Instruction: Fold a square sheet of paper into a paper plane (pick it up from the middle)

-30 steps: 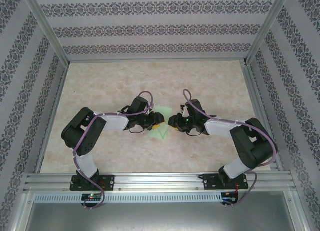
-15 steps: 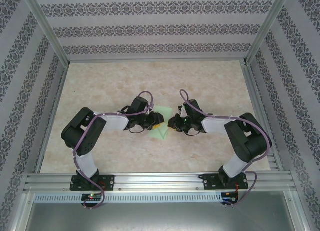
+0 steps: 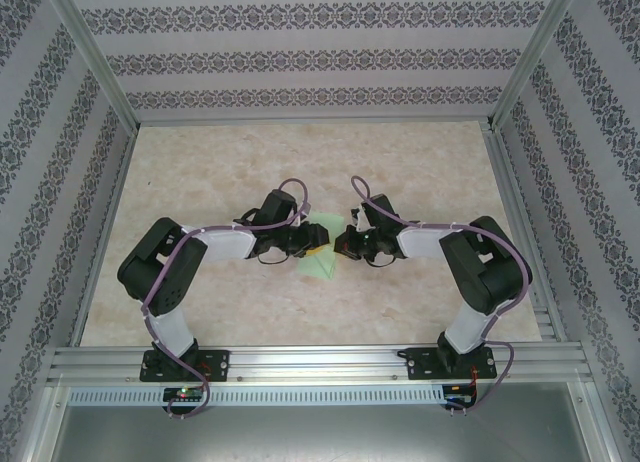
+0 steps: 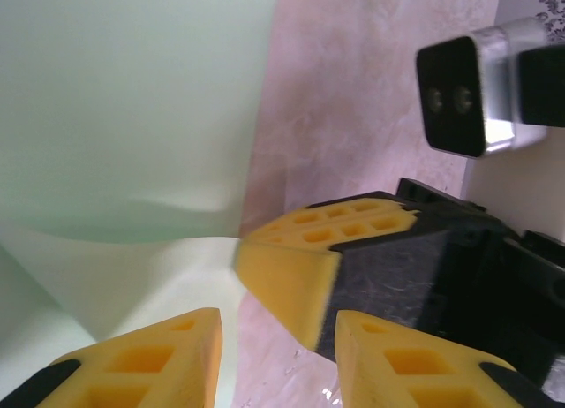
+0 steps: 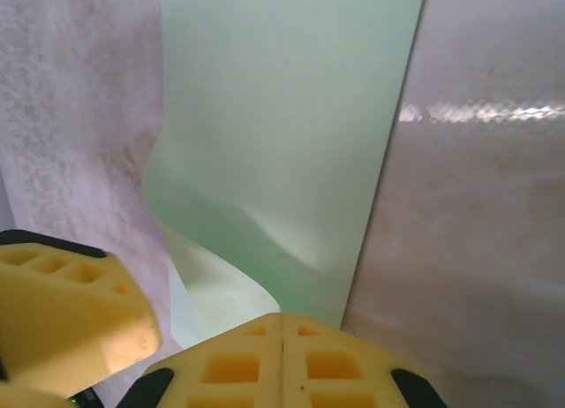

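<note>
Jaws of right gripper (image 5: 282, 328) pinch paper (image 5: 291, 117) edge; left gripper (image 4: 278, 337) gapes.

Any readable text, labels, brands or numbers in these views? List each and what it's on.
No readable text in any view.
On the green paper: nothing, blank.
On the wallpaper: ornament pattern, no letters.
On the boards at the arm bases: any print is too small to read.
</note>
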